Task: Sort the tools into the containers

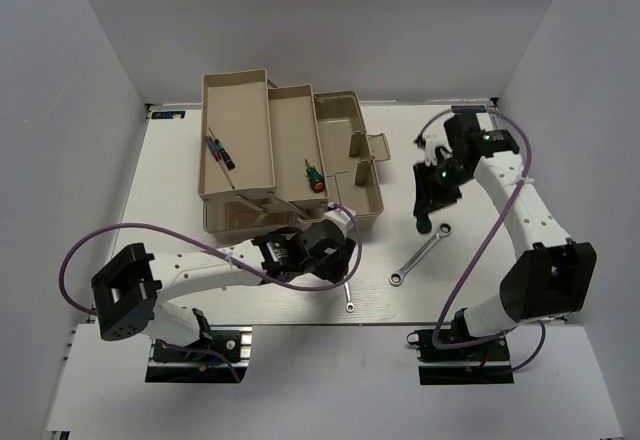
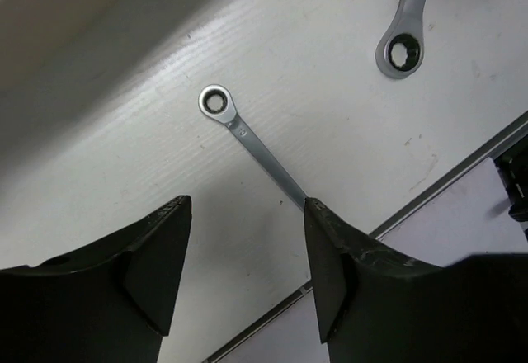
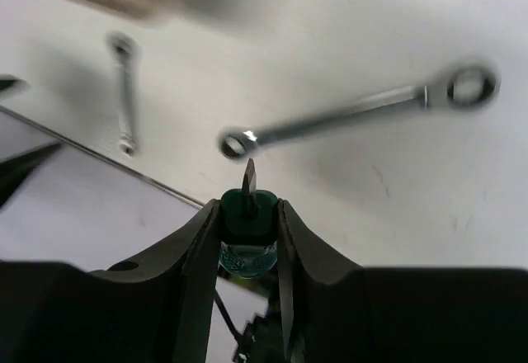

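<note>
- Fingers of the right gripper are clamped on a stubby green-handled screwdriver. Its short blade points out past the fingertips, and we see it held above the table, right of the toolbox.
- Fingers of the left gripper are spread wide with nothing between them. It hovers low, just in front of the toolbox.
- Below that opening lies the shorter wrench, flat on the table. Its ring end points away from the gripper, and its other end runs under the tip of the right-hand finger. That finger does not touch it.
- Just right of it lies the longer wrench, flat on the table and on a slant, apart from the shorter one. Its upper end lies near the held screwdriver's tip.
- In the toolbox's left tray we see two thin precision screwdrivers lying close together.
- In the middle tray lies the second stubby screwdriver, toward the tray's near right corner.
- Both wrenches are outside every tray.
</note>
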Controlling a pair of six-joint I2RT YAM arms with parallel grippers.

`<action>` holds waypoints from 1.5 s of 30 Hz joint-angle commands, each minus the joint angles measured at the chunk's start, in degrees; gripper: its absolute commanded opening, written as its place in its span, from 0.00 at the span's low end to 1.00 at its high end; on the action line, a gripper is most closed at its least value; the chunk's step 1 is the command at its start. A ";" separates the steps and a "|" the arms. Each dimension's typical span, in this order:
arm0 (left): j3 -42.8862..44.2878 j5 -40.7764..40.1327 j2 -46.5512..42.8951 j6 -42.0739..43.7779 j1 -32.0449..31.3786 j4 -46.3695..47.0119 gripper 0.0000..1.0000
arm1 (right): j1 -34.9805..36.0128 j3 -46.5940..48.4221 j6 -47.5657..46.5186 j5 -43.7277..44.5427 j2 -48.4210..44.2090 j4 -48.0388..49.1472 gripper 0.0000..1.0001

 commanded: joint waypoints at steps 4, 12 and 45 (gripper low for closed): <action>3.09 -9.27 -11.08 -0.61 -0.86 -1.87 0.46 | 0.73 15.27 3.70 -24.80 1.86 15.12 0.00; 10.20 -18.68 -17.50 -3.24 -0.86 -15.83 0.38 | 11.71 31.97 24.96 -33.80 17.85 47.25 0.00; 15.40 -9.04 4.61 -5.97 -1.39 -15.94 0.41 | 12.08 28.85 11.62 7.77 10.75 17.91 0.00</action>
